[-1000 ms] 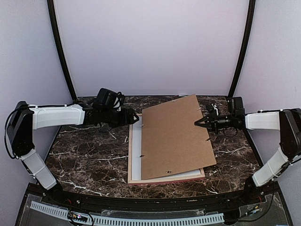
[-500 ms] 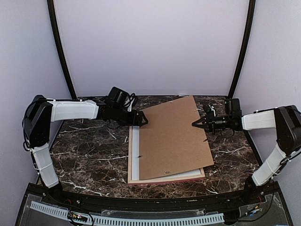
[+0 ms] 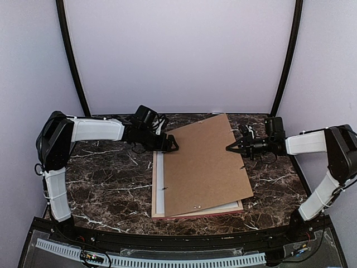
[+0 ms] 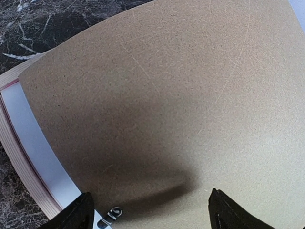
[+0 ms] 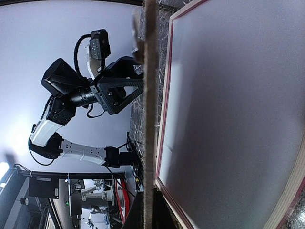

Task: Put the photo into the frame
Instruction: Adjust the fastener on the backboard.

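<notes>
1. Since the frame (image 3: 154,192) lies face down on the desk (image 3: 106,184), its pale wooden back faces up. The photo (image 3: 160,184) shows plain white along the left and near rails and under the raised backing board, apparently already seated inside with its print turned down
2. At the far left corner of the brown backing board (image 3: 203,164) sits the left gripper (image 3: 172,146), jaws spread wide and holding nothing. In its wrist view the two fingers straddle the backing board close to a small metal tab (image 4: 113,213), and I cannot tell whether they press on it. It is probably placed there to steady or nudge that corner
3. Across the middle, the backing board lies askew over the frame and covers most of the photo. Its right side is tilted up, likely so it can be turned square before being lowered
4. On the right, the right gripper (image 3: 231,147) is closed tight, pinching the backing board's right edge. Its wrist view shows the backing board edge-on, lifted clear of the white sheet
</notes>
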### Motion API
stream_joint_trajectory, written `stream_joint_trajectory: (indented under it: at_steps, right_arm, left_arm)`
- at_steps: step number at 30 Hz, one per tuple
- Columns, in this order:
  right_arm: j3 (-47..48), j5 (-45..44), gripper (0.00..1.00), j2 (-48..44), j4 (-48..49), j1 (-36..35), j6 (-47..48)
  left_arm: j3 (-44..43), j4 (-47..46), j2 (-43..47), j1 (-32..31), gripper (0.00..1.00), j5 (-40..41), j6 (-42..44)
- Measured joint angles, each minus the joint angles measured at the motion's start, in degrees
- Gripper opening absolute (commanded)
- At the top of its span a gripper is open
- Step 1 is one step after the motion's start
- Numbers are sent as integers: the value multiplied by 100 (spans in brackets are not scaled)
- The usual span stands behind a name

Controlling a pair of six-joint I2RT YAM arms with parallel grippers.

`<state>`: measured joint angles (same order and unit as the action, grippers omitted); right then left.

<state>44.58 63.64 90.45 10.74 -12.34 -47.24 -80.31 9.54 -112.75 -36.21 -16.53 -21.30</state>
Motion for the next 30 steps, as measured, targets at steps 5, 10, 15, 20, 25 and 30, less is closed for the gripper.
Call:
stream_joint_trajectory:
  at_steps: [5, 10, 15, 20, 25, 30]
  right_arm:
    - [0, -2, 0, 9, 0, -2, -2]
    - [0, 0, 0, 72, 9, -2, -2]
    - [0, 2, 0, 118, 46, -4, -4]
    - [-2, 2, 0, 153, 44, -15, -22]
    - [-4, -9, 0, 177, 37, -37, -31]
    - [-7, -48, 0, 184, 42, -37, -28]
  left_arm:
    - [-2, -4, -17, 7, 82, -118, -26]
    - [0, -11, -20, 7, 80, -293, -96]
    - [76, -111, -17, 4, 78, -391, -208]
    - [258, -225, -17, 2, 78, -400, -284]
    - [402, -262, -7, 0, 77, -378, -323]
    - [466, -258, 15, -2, 77, -334, -337]
